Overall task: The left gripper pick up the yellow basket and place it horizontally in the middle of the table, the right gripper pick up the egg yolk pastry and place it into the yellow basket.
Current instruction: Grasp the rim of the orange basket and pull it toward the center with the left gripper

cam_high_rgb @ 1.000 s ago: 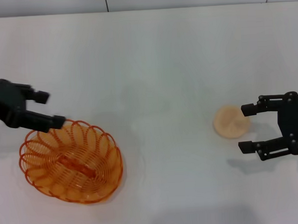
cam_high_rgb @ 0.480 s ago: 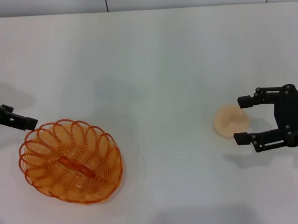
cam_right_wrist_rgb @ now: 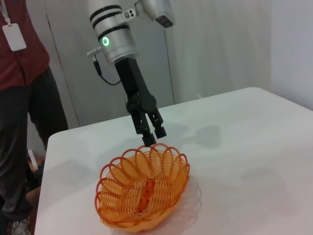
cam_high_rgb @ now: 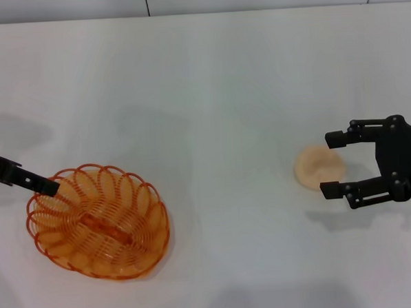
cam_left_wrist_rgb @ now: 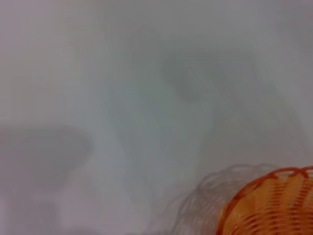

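The yellow basket sits upright on the white table at my left; it also shows in the right wrist view and the left wrist view. My left gripper points down with its fingers wide apart at the basket's far rim. In the head view only one finger shows, reaching the rim. The egg yolk pastry lies on the table at my right. My right gripper is open, with a finger on either side of the pastry's right part.
The white table spreads between basket and pastry. A person in a red vest with a badge stands beyond the table's edge on the left arm's side. Grey wall panels stand behind the table.
My left gripper has drawn back leftward and come down to the basket's rim. My right gripper has shifted slightly left, so its fingers now flank the pastry.
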{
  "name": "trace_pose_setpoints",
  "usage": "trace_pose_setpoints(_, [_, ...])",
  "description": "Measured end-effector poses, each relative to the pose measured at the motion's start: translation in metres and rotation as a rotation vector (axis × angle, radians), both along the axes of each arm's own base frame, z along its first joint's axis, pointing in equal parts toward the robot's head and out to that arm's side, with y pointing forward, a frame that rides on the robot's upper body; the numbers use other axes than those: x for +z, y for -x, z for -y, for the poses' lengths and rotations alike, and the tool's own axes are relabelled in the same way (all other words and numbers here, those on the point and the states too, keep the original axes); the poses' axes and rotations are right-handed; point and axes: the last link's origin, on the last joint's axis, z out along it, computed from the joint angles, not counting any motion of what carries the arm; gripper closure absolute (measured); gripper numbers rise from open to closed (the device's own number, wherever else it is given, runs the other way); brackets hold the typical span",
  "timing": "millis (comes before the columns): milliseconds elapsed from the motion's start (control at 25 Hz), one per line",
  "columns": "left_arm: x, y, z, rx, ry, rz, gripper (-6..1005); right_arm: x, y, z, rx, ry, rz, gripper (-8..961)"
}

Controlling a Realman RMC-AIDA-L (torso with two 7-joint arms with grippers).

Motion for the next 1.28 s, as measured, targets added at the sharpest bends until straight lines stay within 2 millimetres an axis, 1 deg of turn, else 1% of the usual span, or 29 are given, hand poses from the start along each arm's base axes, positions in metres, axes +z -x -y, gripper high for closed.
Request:
trace_pose_setpoints(120, [-0.007,0.002,-0.002,0.025,0.022,-0.022,111,0.000,-0.001,0.000,-0.003,0.001,-0.001,111])
trace_pose_setpoints(360, [-0.013,0.004,-0.005,0.051,0.038,-0.040,111,-0.001,-0.001,0.000,-0.004,0.002,-0.001,111])
trace_pose_setpoints(560, [-0.019,0.003,-0.006,0.064,0.061,-0.057,136,-0.001,-0.001,0.000,-0.007,0.002,-0.001,112])
trace_pose_setpoints(800, [-0.022,0.002,-0.006,0.071,0.068,-0.062,165,-0.001,-0.002,0.000,-0.008,0.002,-0.002,112])
trace_pose_setpoints(880, [-0.022,0.003,-0.006,0.075,0.065,-0.063,227,-0.001,-0.002,0.001,-0.011,0.004,-0.002,112])
trace_pose_setpoints(1040, [-0.023,0.004,-0.006,0.082,0.064,-0.062,260,-0.002,-0.003,0.001,-0.015,0.006,-0.004,111])
trace_pose_setpoints(1160, [-0.029,0.009,-0.004,0.101,0.072,-0.075,286,-0.002,-0.003,0.001,-0.015,0.007,-0.004,111])
trace_pose_setpoints(1280, [-0.034,0.009,-0.004,0.101,0.082,-0.083,311,-0.002,-0.003,0.001,-0.015,0.009,-0.004,111])
